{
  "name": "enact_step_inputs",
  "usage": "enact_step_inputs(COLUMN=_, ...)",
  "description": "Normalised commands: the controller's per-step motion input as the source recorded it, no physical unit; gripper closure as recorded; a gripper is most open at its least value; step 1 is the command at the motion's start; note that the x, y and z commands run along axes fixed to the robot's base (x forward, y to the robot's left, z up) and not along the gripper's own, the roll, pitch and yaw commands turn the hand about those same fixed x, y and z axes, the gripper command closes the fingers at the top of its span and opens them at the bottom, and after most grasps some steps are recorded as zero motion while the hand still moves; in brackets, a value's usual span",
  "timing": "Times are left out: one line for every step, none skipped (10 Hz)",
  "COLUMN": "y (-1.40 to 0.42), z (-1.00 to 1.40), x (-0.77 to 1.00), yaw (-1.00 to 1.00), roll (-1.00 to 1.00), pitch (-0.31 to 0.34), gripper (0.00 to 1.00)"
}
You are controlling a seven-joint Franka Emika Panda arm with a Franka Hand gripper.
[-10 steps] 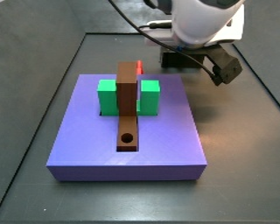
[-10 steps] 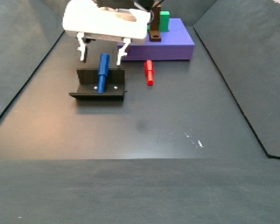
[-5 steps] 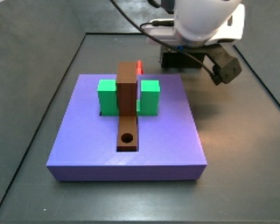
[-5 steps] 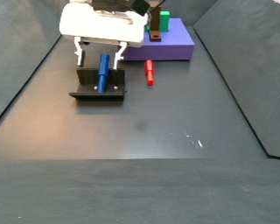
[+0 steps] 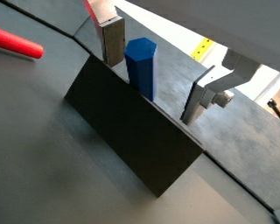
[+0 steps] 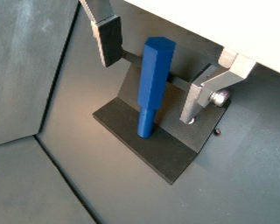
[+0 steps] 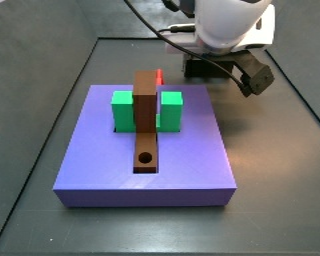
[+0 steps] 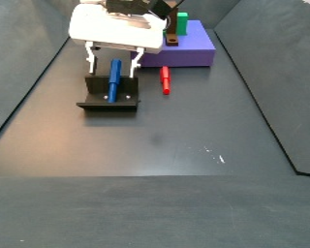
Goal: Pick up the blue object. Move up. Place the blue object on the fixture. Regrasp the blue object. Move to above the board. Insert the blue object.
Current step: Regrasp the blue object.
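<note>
Hand open wide, straddling the blue object, which leans on the fixture. Red peg just beside; board further back on the worktop.

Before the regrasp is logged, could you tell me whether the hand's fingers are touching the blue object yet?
Apart. In both wrist views the hand straddles the blue object leaning on the fixture, with bare gaps between it and each finger.
</note>
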Motion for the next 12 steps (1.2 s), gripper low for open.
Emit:
enact_step_inputs(y=0.0, z=0.0, x=0.0, yaw=0.0, roll=0.0, pitch=0.0, gripper=0.0)
enact_step_inputs(y=0.0, z=0.0, x=0.0, yaw=0.0, roll=0.0, pitch=0.0, gripper=1.0)
enact_step_inputs(y=0.0, z=0.0, x=0.0, yaw=0.0, roll=0.0, pitch=0.0, gripper=1.0)
enact_step_inputs(y=0.0, z=0.0, x=0.0, yaw=0.0, roll=0.0, pitch=0.0, gripper=1.0)
enact_step_inputs(y=0.0, z=0.0, x=0.0, yaw=0.0, roll=0.0, pitch=0.0, gripper=1.0)
enact_step_inputs(y=0.0, z=0.0, x=0.0, yaw=0.0, roll=0.0, pitch=0.0, gripper=1.0)
enact_step_inputs(y=0.0, z=0.0, x=0.0, yaw=0.0, roll=0.0, pitch=0.0, gripper=1.0)
enact_step_inputs(y=0.0, z=0.0, x=0.0, yaw=0.0, roll=0.0, pitch=0.0, gripper=1.0)
enact_step_inputs(y=0.0, z=0.0, x=0.0, yaw=0.0, roll=0.0, pitch=0.0, gripper=1.0)
enact_step_inputs(y=0.0, z=0.0, x=0.0, yaw=0.0, roll=0.0, pitch=0.0, gripper=1.0)
enact_step_inputs(y=0.0, z=0.0, x=0.0, yaw=0.0, roll=0.0, pitch=0.0, gripper=1.0)
enact_step_inputs(y=0.0, z=0.0, x=0.0, yaw=0.0, roll=0.0, pitch=0.0, gripper=1.0)
